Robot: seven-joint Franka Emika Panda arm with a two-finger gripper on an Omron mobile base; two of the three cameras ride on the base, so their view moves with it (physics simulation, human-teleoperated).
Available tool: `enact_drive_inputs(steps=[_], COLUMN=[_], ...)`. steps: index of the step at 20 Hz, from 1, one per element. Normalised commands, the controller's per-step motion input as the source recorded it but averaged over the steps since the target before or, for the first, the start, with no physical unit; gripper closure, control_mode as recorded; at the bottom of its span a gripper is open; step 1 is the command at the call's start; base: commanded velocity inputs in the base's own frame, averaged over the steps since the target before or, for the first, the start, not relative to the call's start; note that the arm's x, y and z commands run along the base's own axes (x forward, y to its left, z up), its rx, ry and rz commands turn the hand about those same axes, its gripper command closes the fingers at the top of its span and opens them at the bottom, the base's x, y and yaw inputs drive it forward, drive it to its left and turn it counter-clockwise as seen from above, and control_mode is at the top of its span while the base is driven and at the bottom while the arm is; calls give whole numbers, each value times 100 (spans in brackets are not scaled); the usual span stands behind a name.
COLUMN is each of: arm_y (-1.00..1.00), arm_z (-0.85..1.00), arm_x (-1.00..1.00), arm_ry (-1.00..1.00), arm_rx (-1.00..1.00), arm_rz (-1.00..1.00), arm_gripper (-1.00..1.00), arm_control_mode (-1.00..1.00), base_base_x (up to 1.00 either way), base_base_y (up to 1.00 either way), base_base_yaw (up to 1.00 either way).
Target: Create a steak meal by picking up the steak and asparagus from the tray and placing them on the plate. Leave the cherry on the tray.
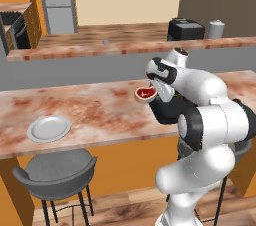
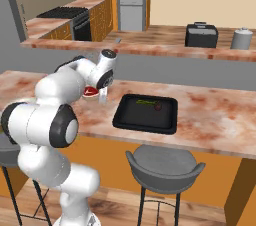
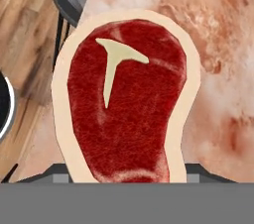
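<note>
The steak [image 3: 126, 104] is sitting clamped in the gripper [image 1: 150, 95], hanging above the counter [image 1: 95, 110]; the plate [image 1: 48, 128] is lying well apart to the left.

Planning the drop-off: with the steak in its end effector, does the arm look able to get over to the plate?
Probably yes. The end effector holds the steak above the counter, and nothing stands on the stretch between it and the plate.
</note>
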Motion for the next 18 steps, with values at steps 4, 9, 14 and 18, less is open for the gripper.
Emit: enact_drive_inputs(steps=[4,9,14,18], arm_y=[100,100,100,100], arm_z=[13,21,14,0], arm_x=[-23,-1,0,0], arm_ry=[-3,0,4,8], arm_rx=[-3,0,0,0], arm_rz=[0,0,-2,0], arm_gripper=[100,100,100,100], arm_control_mode=[-100,-100,-100,-100], base_base_x=[0,0,0,0], base_base_y=[0,0,0,0], base_base_yaw=[0,0,0,0])
